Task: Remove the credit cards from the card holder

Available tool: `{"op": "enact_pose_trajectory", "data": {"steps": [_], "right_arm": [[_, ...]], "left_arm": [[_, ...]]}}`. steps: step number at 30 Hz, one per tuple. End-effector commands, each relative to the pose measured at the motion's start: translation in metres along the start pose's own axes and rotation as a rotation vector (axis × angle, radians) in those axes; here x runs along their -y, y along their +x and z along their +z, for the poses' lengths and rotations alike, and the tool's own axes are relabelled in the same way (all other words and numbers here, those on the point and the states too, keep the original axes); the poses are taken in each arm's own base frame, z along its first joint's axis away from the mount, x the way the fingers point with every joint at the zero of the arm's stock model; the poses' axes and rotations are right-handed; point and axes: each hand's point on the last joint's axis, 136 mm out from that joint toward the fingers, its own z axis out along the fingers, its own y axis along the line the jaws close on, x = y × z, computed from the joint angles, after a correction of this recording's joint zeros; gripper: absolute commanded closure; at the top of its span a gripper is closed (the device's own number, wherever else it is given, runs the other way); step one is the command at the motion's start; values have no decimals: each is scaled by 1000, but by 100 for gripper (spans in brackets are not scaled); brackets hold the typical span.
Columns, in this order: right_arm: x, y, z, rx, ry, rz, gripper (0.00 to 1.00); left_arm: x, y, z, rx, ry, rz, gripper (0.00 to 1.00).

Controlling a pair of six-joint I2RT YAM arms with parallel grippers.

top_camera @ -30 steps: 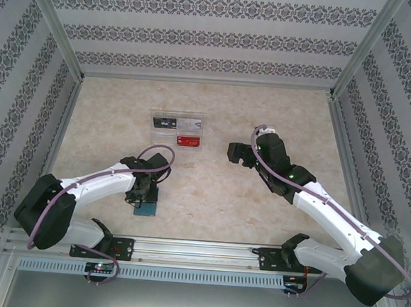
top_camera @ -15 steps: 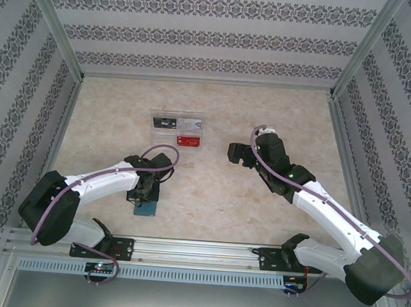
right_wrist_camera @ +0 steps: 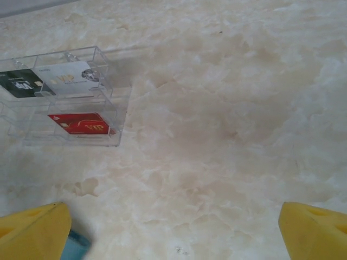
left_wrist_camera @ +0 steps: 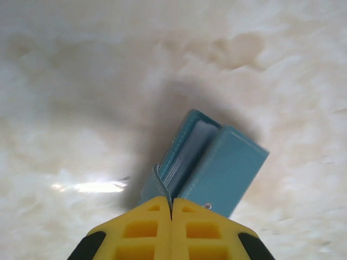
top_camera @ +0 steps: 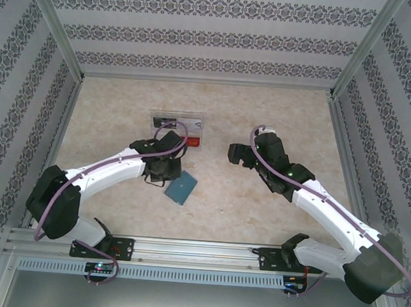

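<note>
- Left gripper (left_wrist_camera: 171, 210): yellow fingers pressed together with no gap, pinching the near edge of the card holder (left_wrist_camera: 217, 168).
- The holder juts away from the fingertips, tilted and partly splayed. Duller inner panels show between its teal covers. A dark shadow lies on the desk (left_wrist_camera: 65, 81) beside it; whether it touches the desk cannot be told.
- Top view: holder (top_camera: 181, 188) sits just right of the left gripper (top_camera: 163, 170), on the near side of the clear tray (top_camera: 197, 124).
- Tray (right_wrist_camera: 108, 92) contents, right wrist view: black card (right_wrist_camera: 19, 84) and silver card (right_wrist_camera: 68, 78) side by side in the far row, red card (right_wrist_camera: 81, 123) in the near row.
- Right gripper (right_wrist_camera: 173, 233): fingers wide apart, nothing between them, above bare desk. In the top view it (top_camera: 237, 154) is right of the tray, apart from the holder.
- The right wrist view shows the cards, the black one cut off at the left edge. In the top view the left arm covers part of the tray.
</note>
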Motion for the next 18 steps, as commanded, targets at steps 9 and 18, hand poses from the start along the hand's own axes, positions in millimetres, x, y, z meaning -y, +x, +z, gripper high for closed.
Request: {"op": "enact_pose_trajectory", "data": {"steps": [9,18], "right_arm": [[-71,58,48,-320,-262,112,6],[-109,87,67,-497,-367,144,18]], "left_arm": [[22,-11,15,17,47,-66,100],[16,-19,-17,95,64,-117,100]]}}
